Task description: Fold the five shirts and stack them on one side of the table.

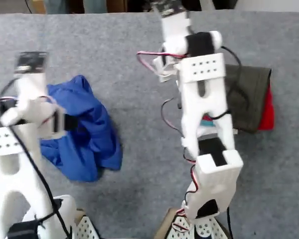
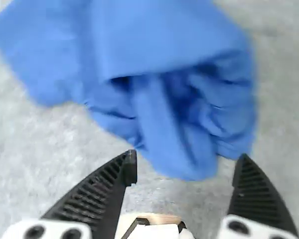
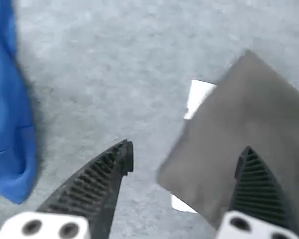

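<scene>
Over on the 9 o'clock side of the grey desk [image 1: 134,45], in the high view, a blue shirt [image 1: 87,132] is lying crumpled and unfolded, with the left arm [image 1: 27,99] hanging partly over its edge. Toward 3 o'clock, a folded olive shirt [image 1: 249,92] is topping a stack, a red shirt [image 1: 268,113] is peeking out beneath it, and the right arm [image 1: 204,94] is standing over the desk's middle, overlapping the stack's near edge. From the left wrist view, the left pincer [image 2: 187,172] is hovering with its jaws spread wide apart and gripping nothing; the blue shirt [image 2: 164,74] is bunching in loose folds just beyond the fingertips [image 2: 124,169], its nearest fold reaching between them. From the right wrist view, the right pincer [image 3: 184,157] is likewise hanging spread apart and empty above the desk [image 3: 114,64]; the folded olive shirt [image 3: 239,119] is lying under one jaw with a white layer [image 3: 198,94] showing from below it, while the blue shirt [image 3: 10,124] is lying well off beyond the other jaw.
</scene>
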`<action>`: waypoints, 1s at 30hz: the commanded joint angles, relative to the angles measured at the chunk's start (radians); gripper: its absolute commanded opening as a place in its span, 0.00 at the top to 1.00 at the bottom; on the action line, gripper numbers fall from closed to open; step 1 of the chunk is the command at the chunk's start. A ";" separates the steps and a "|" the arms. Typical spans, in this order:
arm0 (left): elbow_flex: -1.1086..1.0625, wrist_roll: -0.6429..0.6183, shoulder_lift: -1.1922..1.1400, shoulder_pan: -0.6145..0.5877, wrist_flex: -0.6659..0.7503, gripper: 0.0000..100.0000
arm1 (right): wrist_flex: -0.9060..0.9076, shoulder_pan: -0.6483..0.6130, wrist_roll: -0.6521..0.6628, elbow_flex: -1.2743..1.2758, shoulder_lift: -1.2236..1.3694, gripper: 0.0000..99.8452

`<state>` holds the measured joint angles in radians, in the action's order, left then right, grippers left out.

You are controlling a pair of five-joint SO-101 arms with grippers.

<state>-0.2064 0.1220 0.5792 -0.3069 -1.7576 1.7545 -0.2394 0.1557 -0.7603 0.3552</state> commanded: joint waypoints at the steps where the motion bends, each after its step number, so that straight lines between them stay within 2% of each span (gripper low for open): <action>1: -0.008 -0.003 0.000 -0.205 0.005 0.68 | -0.003 -0.104 -0.011 -0.044 0.018 0.67; 6: -0.099 -0.008 -0.143 -0.466 0.100 0.68 | -0.101 -0.265 -0.055 -0.048 0.168 0.67; 11: -0.122 -0.006 -0.405 -0.538 0.114 0.68 | -0.198 -0.410 -0.112 -0.050 0.348 0.67; 13: -0.120 -0.008 -0.509 -0.529 0.114 0.69 | -0.213 -0.453 -0.127 -0.077 0.401 0.67; 17: -0.082 -0.018 -0.695 -0.433 0.091 0.74 | -0.207 -0.493 -0.138 -0.176 0.499 0.67; 19: -0.048 -0.081 -0.773 -0.369 0.060 0.74 | -0.206 -0.491 -0.138 -0.222 0.549 0.68; 21: -0.015 -0.144 -0.844 -0.306 0.051 0.73 | -0.198 -0.480 -0.138 -0.257 0.590 0.76; 24: 0.015 -0.196 -0.918 -0.229 0.051 0.73 | -0.152 -0.462 -0.132 -0.320 0.634 0.97; 25: 0.018 -0.201 -0.933 -0.213 0.052 0.73 | -0.129 -0.450 -0.132 -0.346 0.644 0.99; 26: 0.018 -0.204 -0.942 -0.203 0.055 0.74 | -0.098 -0.433 -0.132 -0.372 0.651 0.96; 28: 0.015 -0.201 -0.947 -0.199 0.058 0.82 | -0.041 -0.397 -0.137 -0.432 0.656 0.93; 30: 0.013 -0.198 -0.947 -0.206 0.058 0.94 | 0.002 -0.358 -0.137 -0.496 0.657 0.94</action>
<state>-0.2294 -0.0652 -0.3736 -0.5201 -1.6886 1.7024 -0.6598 0.0269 -1.1423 1.0273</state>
